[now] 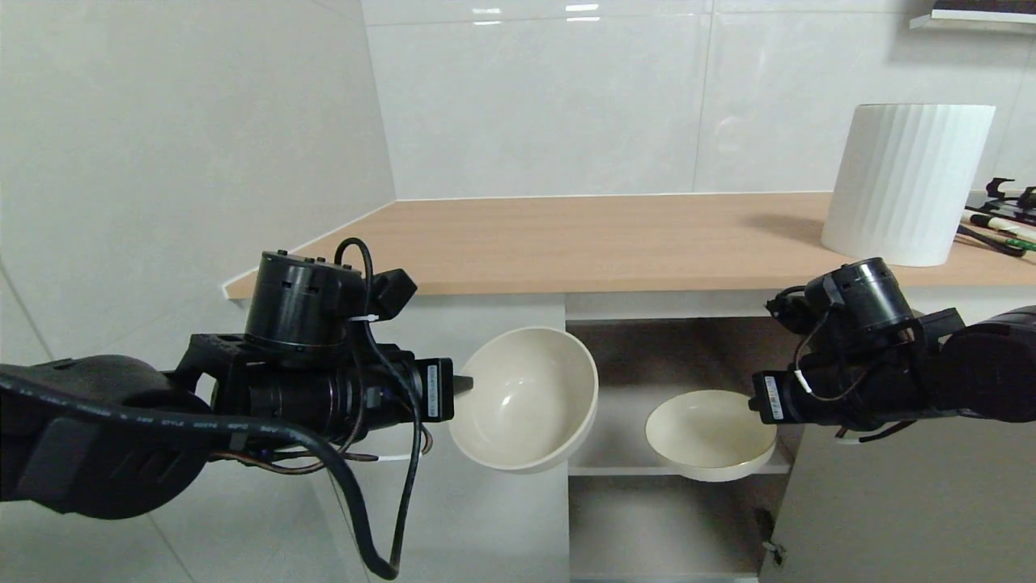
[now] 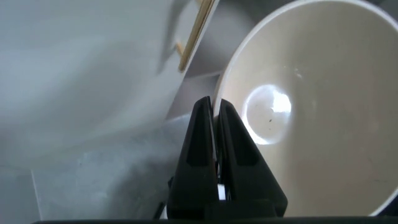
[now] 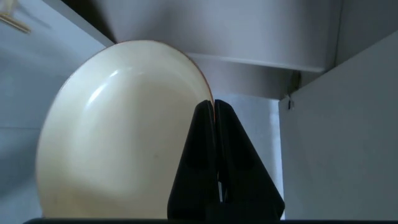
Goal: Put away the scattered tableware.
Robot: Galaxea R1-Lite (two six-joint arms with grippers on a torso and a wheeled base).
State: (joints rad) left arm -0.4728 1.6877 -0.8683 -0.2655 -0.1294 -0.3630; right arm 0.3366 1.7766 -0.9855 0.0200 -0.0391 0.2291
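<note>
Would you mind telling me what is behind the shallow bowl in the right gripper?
Behind the shallow bowl, held by the right gripper, is the open cabinet with its white shelf. The bowl covers part of the shelf, so anything there is hidden.

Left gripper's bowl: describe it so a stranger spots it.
Below the wooden counter is an open cabinet. At its left edge the left gripper holds a cream bowl by the rim. It is deeper than the shallow dish beside it.
</note>
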